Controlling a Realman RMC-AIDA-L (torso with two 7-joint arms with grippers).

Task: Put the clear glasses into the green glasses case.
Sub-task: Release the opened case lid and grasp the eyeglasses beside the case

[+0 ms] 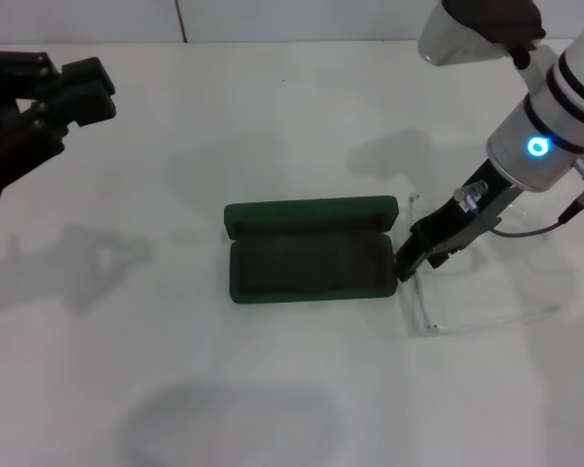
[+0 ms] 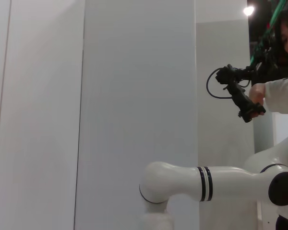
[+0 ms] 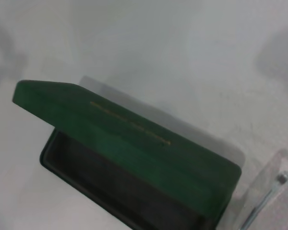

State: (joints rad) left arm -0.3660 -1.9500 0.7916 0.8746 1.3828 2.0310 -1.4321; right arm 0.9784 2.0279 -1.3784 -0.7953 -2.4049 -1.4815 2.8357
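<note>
Clear glasses (image 1: 482,316) faint, partly hidden behind right claw (image 1: 416,263).

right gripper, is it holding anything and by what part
Nothing yet: the right gripper is down at the clear glasses, by the near-case arm, but isn't closed on them.

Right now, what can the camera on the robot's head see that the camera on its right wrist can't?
Only the head view shows the right gripper down at the left end of the clear plastic glasses, the left gripper raised far off to the left, and the whole dark green hinged glasses case lying open. Only the right wrist view shows the thin gold lettering on the lid. Both show the open case, its dark lining, the white table and part of the glasses.
</note>
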